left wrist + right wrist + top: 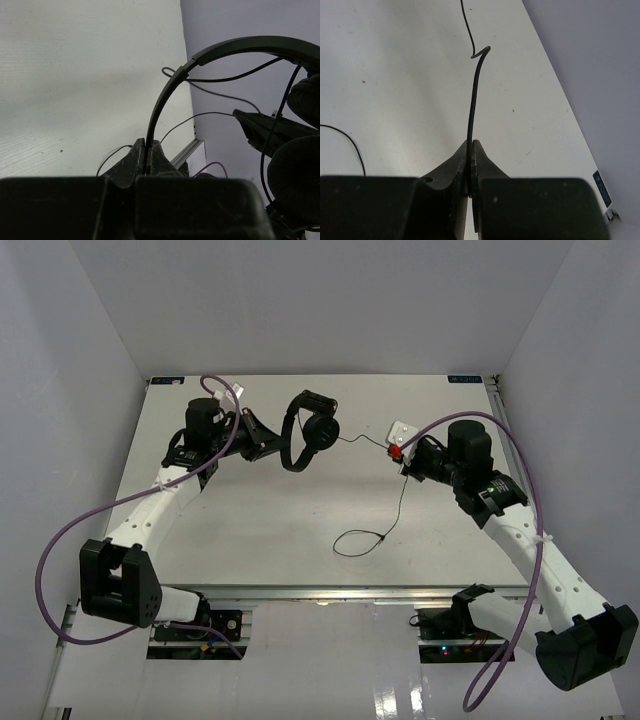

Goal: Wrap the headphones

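The black headphones (308, 430) are held up above the back middle of the table. My left gripper (268, 443) is shut on their thin headband; the left wrist view shows the headband (167, 97) rising out of my closed left gripper (148, 146), with the earcups (297, 180) at the right. The thin black cord (365, 443) runs from an earcup to my right gripper (402, 454), which is shut on it. The right wrist view shows the cord (474, 85) pinched in that gripper (471, 146). The rest of the cord hangs down to a loop (360, 541) on the table.
A small white block with a red part (400, 434) sits right by my right gripper. Thick purple robot cables (90, 515) arc beside both arms. Walls close in the table (250, 530) at the left, back and right.
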`<state>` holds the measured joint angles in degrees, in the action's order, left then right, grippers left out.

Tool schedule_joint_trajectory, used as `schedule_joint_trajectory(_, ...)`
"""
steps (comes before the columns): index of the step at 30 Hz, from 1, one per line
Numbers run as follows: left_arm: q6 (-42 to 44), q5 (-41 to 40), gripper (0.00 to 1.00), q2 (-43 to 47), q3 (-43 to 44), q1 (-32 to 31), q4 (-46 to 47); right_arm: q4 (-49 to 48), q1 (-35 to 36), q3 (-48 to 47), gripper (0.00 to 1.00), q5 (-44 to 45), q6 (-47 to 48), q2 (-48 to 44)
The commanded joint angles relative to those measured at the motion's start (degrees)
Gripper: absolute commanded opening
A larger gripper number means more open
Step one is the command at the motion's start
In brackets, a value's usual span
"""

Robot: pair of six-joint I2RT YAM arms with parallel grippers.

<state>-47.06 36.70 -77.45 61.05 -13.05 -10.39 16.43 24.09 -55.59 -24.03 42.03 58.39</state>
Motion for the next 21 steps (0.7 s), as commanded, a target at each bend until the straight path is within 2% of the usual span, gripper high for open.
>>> schedule_joint_trajectory(1,2.24,1.64,0.00,3.77,-0.39,0.70,-0.96,-5.94,-3.02,-0.73,0.08,2.17,-3.86,-1.25)
schedule_joint_trajectory(9,2.52,3.44,0.00,6.22,-0.73,1.78,-1.58,-9.77,-10.27,2.89,0.08,2.82,-6.75,-0.49)
schedule_joint_trajectory(14,-0.25,6.14,0.00,8.67,-2.27,1.89,0.47,-11.78,-14.45,4.10,0.08,2.49,-8.92,0.06)
schedule_joint_trajectory(21,-1.51,8.40,0.00,12.00,-3.66,1.94,0.65,-12.95,-17.14,5.75,0.08,1.70,-10.56,0.01)
